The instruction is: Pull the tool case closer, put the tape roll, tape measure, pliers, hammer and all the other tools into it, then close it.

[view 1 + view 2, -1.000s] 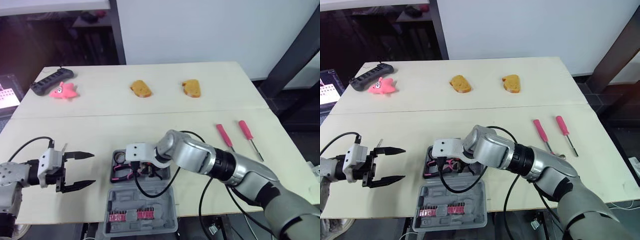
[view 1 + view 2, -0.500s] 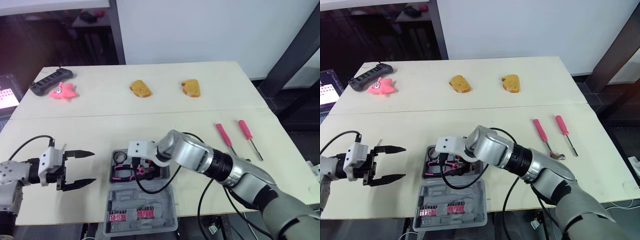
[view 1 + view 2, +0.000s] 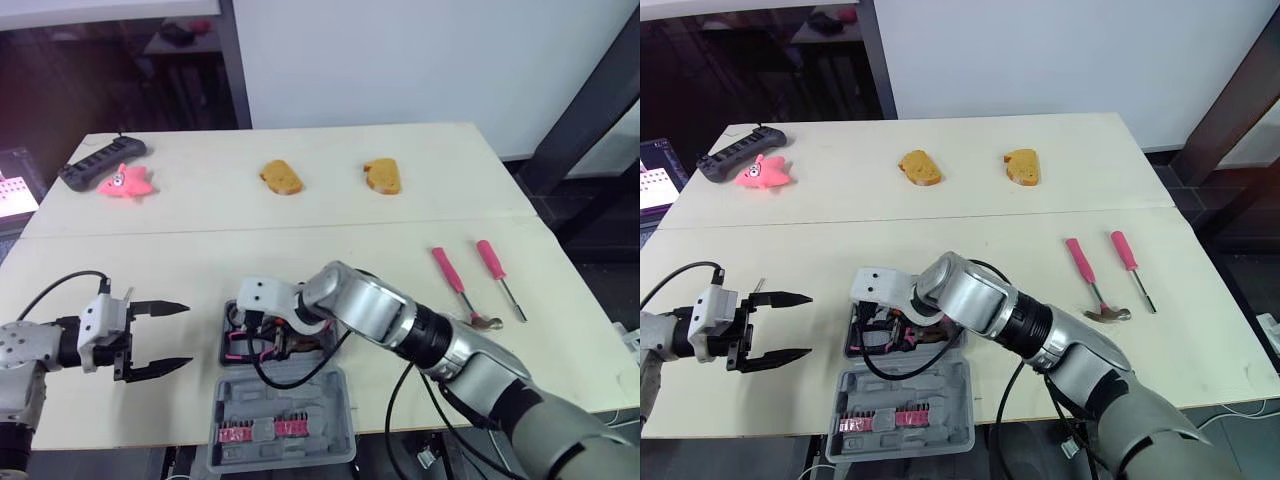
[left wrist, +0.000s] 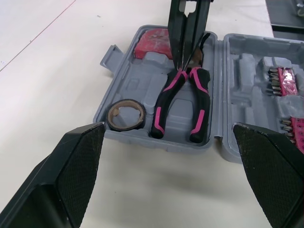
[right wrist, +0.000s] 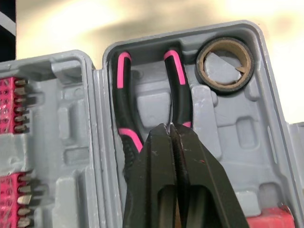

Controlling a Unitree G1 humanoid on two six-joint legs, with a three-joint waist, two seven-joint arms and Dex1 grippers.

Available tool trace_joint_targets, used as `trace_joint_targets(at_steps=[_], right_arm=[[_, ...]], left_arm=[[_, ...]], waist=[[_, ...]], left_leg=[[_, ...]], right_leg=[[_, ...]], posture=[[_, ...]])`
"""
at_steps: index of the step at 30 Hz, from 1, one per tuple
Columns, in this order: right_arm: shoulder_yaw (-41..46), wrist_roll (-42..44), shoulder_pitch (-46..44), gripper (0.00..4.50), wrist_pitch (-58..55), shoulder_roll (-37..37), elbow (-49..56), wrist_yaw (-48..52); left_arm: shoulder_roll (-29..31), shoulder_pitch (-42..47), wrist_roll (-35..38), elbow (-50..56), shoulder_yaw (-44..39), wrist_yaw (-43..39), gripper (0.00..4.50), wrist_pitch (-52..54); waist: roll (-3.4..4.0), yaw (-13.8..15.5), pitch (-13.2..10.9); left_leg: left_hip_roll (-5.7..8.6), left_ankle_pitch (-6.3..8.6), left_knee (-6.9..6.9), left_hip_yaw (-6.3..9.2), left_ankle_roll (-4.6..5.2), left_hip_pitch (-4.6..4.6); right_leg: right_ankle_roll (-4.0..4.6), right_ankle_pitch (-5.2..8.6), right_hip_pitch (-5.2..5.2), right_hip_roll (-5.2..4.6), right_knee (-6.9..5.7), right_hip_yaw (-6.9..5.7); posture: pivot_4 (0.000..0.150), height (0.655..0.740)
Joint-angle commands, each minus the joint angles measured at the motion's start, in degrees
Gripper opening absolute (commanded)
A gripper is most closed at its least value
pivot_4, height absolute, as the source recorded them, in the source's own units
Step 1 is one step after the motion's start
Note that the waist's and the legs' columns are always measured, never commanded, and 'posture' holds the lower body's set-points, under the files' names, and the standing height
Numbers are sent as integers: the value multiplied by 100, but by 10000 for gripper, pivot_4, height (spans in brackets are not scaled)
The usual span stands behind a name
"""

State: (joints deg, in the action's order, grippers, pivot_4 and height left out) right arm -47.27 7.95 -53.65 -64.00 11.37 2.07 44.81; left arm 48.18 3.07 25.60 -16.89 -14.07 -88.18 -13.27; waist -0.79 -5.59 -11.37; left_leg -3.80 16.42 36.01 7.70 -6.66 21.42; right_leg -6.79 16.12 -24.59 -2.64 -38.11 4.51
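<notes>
Tool case (image 4: 156, 141): it is laid open and flat at the near edge of the table (image 3: 300, 240), between the two arms, so that both halves can be reached.
Pliers (image 4: 183, 102): these are seated in the moulded slot of the tray half, handles pointing towards the tape roll's end.
Tape roll (image 4: 126, 114): it is nested in the corner recess just beside the pliers' handles.
Tape measure (image 4: 154, 42): its red body is lodged at the tray's far end.
Right gripper (image 5: 170, 127): the fingers are pressed together with nothing between them and the tips set where the handles meet, probably to push the pliers home.
Left gripper (image 3: 189, 336): it is held spread wide and empty beside the case, seemingly ready to steady it.
Hammer (image 3: 455, 285), screwdriver (image 3: 497, 275): both are lying on the table well apart from the case, not yet packed.
</notes>
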Motion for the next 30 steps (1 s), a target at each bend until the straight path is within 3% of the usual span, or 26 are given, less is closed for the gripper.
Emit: trace_joint_targets(at_steps=[1, 21, 26, 30], right_arm=[[-72, -117, 41, 238, 181, -79, -109, -43], [-533, -424, 816, 238, 182, -130, -1149, 61], [-346, -498, 853, 238, 423, -233, -1179, 17], [254, -328, 900, 238, 1225, -358, -556, 106]], left_arm=[[25, 24, 32, 41, -42, 33, 45000, -50], [45, -91, 63, 180, -60, 62, 45000, -9], [52, -125, 70, 218, -71, 74, 45000, 14], [52, -138, 78, 252, -81, 100, 45000, 40]], waist=[[0, 1, 0], [7, 17, 30], [17, 8, 70], [17, 5, 70]], left_leg=[[0, 0, 0, 0, 0, 0], [0, 0, 1, 0, 0, -9], [0, 0, -4, -1, 0, -15], [0, 0, -6, 0, 1, -16]], right_leg=[[0, 0, 0, 0, 0, 0], [0, 0, 10, -1, 1, 0], [0, 1, 15, -1, 3, 1], [0, 1, 15, 1, 2, 1]], posture=[[1500, 7400], [1500, 7400], [1500, 7400], [1500, 7400]])
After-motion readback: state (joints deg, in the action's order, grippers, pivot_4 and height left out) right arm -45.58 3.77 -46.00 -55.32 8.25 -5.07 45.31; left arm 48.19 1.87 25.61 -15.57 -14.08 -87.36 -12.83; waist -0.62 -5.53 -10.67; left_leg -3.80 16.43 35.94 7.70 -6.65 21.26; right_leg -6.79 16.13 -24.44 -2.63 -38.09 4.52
